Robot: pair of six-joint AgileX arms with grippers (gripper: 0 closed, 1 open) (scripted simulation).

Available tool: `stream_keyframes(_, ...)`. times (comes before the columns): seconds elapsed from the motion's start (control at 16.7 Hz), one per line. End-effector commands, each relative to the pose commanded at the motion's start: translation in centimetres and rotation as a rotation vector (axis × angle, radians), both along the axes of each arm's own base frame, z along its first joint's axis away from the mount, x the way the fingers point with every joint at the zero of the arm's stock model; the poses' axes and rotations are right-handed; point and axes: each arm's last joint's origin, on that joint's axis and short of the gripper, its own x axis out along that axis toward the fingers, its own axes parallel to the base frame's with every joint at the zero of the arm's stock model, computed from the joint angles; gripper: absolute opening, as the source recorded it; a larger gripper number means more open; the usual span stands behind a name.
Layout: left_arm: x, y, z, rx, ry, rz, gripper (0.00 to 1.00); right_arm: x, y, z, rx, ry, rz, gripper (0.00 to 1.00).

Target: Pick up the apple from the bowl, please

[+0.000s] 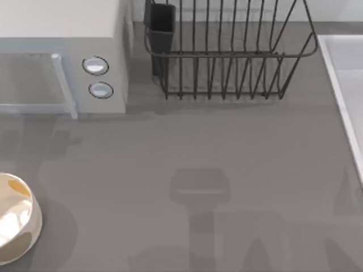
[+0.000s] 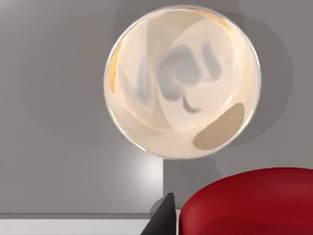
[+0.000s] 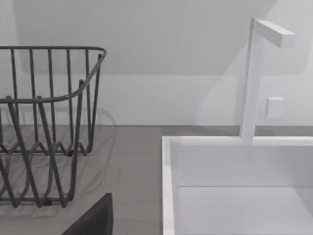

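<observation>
Red apple (image 2: 249,200) fills the near corner of the left wrist view, hard against a dark fingertip (image 2: 164,218) and apparently held, well above the empty cream bowl (image 2: 182,81). That bowl (image 1: 17,218) sits at the table's left edge. Lifting looks done. Whether the right gripper's fingers are open cannot be told.

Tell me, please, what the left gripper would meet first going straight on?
Probably the near rim of the bowl, or the table beside it; the apple in its jaws hides the exact line.
</observation>
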Motion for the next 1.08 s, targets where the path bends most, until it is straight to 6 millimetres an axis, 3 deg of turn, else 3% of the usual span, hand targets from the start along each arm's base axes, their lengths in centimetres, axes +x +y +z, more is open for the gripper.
stream_keyframes(0.18, 0.2, 0.0, -0.1, 0.001, 0.004, 0.003, 0.00, 0.0, 0.0, 0.0, 0.000, 0.000, 0.000, 1.00)
stream_keyframes(0.36, 2.2, -1.7, -1.1, -0.004, 0.021, 0.003, 0.00, 0.0, 0.0, 0.0, 0.000, 0.000, 0.000, 1.00)
stream_keyframes(0.48, 4.3, -4.6, -2.4, -0.007, 0.041, 0.003, 0.00, 0.0, 0.0, 0.0, 0.000, 0.000, 0.000, 1.00)
stream_keyframes(0.6, 6.1, -8.8, -4.3, -0.008, 0.060, 0.002, 0.00, 0.0, 0.0, 0.0, 0.000, 0.000, 0.000, 1.00)
stream_keyframes(0.84, 7.2, -17.8, -8.5, -0.001, 0.084, 0.001, 0.00, 0.0, 0.0, 0.0, 0.000, 0.000, 0.000, 1.00)
stream_keyframes(0.96, 7.2, -20.5, -10.1, 0.001, 0.088, 0.002, 0.00, 0.0, 0.0, 0.0, 0.000, 0.000, 0.000, 1.00)
stream_keyframes(1.08, 7.1, -21.3, -10.6, 0.001, 0.088, 0.002, 0.00, 0.0, 0.0, 0.0, 0.000, 0.000, 0.000, 1.00)
